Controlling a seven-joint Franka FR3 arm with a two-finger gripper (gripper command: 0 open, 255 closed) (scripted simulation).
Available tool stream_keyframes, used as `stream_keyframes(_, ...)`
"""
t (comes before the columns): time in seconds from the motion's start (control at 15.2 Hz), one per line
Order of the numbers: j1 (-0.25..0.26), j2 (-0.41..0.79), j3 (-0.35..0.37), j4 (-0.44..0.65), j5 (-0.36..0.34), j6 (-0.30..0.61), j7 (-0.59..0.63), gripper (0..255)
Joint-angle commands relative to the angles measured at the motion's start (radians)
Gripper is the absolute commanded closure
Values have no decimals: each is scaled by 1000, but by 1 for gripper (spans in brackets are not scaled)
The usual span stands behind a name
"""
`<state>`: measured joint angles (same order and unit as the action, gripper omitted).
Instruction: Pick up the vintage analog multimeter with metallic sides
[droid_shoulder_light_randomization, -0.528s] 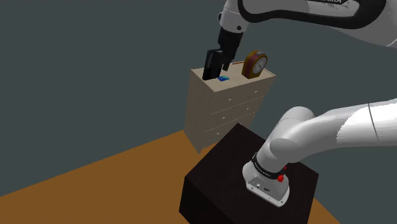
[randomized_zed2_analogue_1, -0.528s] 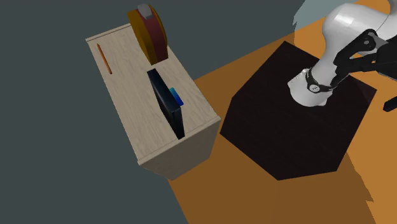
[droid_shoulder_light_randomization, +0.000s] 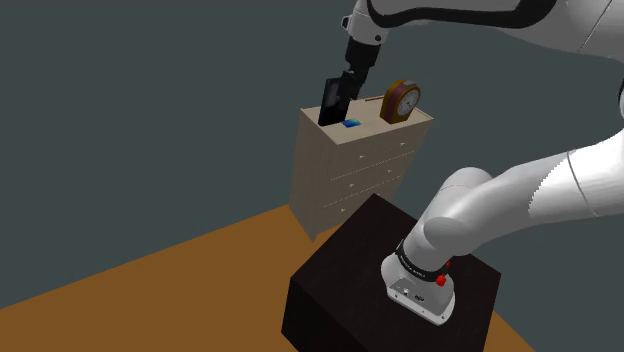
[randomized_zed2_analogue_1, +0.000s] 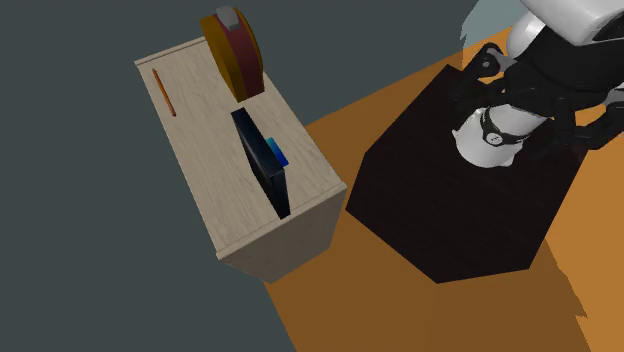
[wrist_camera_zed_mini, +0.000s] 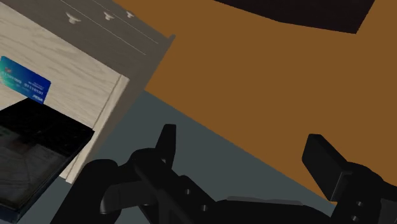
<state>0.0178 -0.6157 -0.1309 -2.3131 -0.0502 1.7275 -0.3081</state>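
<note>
**Fingers wide open, meter off to one side**

The multimeter (droid_shoulder_light_randomization: 328, 108) stands on edge on top of the pale dresser (droid_shoulder_light_randomization: 350, 175), a dark, thin slab. On the wrist cam my gripper (wrist_camera_zed_mini: 242, 137) is spread apart with nothing in it, and the meter sits beside one finger, not between the two. I'd slide across until the slab's thin sides sit between the fingers, come straight down, then squeeze.

Watch-outs: a blue card (wrist_camera_zed_mini: 24, 79) lies right by its foot, a round-faced clock (droid_shoulder_light_randomization: 401, 102) stands near it, and an orange pencil (randomized_zed2_analogue_1: 163, 91) lies further along the top. I reckon something that tall and thin tips easily if a finger clips it.
</note>
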Motion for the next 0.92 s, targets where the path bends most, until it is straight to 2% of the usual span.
stream_keyframes(0.0,1,49,-45,29,-21,22,-89,0)
stream_keyframes(0.46,18,271,-183,206,-34,76,-383,0)
stream_keyframes(0.86,25,503,-276,422,27,89,-641,0)
